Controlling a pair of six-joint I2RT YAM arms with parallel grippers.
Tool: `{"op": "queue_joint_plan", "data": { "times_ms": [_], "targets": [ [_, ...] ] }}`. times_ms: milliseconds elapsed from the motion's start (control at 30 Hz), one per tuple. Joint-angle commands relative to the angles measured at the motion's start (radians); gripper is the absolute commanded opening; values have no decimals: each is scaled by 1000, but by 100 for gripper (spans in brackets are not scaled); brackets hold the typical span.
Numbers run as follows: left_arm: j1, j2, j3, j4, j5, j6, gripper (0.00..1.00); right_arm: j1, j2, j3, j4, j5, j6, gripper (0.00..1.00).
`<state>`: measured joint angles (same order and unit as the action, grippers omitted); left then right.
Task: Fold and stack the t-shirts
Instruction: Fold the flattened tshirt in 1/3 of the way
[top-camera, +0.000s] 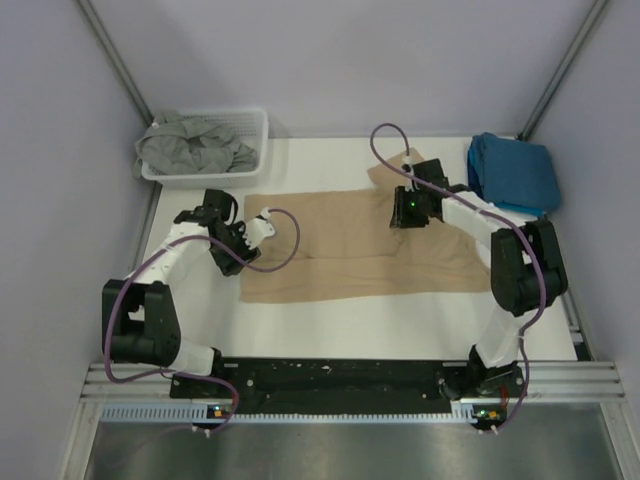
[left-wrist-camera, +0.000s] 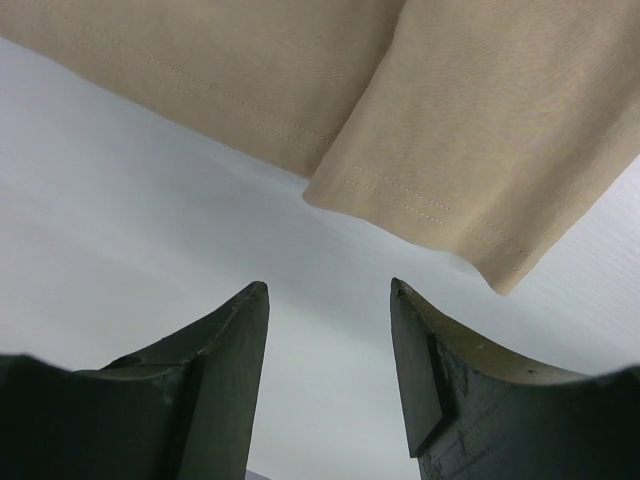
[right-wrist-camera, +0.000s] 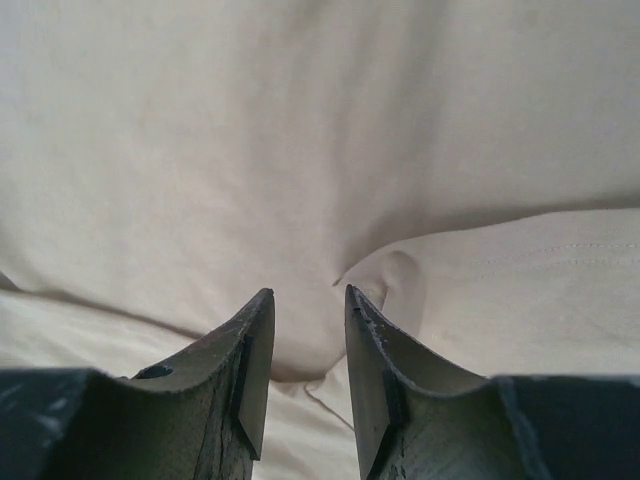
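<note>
A white table (top-camera: 340, 335) fills the middle of the top view, boxed in by plain, pale lavender-grey walls: a back wall (top-camera: 340, 60), a left panel (top-camera: 50, 200) and a right panel (top-camera: 612, 200), with slanting grey metal posts (top-camera: 117, 60) at the far corners. Along the near edge a black plate (top-camera: 340, 378) lies on aluminium rails (top-camera: 600, 380), with a dull grey metal sheet (top-camera: 340, 450) below. The light is soft and even, casting only faint shadows.

- Left white-and-black jointed arm (top-camera: 178, 240) and right white-and-black arm (top-camera: 470, 212): white tubular links, bulky black joint housings.
- Thin purple cable (top-camera: 297, 238) looping along each.
- Left gripper (left-wrist-camera: 330, 295), right gripper (right-wrist-camera: 308, 298): dark wedge-shaped fingers (left-wrist-camera: 215, 390), scuffed edges.
- Small green light (top-camera: 409, 209) at right wrist.
</note>
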<state>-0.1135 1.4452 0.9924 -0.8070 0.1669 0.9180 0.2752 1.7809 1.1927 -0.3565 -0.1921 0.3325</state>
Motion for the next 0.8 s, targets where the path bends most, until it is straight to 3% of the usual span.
{"op": "queue_joint_plan", "data": {
  "times_ms": [0, 333, 400, 600, 767],
  "targets": [
    [2, 4, -5, 14, 8, -7, 56, 70, 11, 91, -154, 130, -246, 34],
    [2, 4, 9, 0, 6, -4, 57, 142, 163, 217, -282, 325, -326, 33],
    [2, 4, 11, -3, 6, -5, 56, 142, 175, 229, -283, 332, -326, 30],
    [2, 7, 6, -3, 3, -7, 56, 144, 195, 246, -285, 329, -326, 5],
    [2, 9, 2, 0, 0, -4, 57, 144, 166, 255, -283, 329, -316, 0]
  ]
}}
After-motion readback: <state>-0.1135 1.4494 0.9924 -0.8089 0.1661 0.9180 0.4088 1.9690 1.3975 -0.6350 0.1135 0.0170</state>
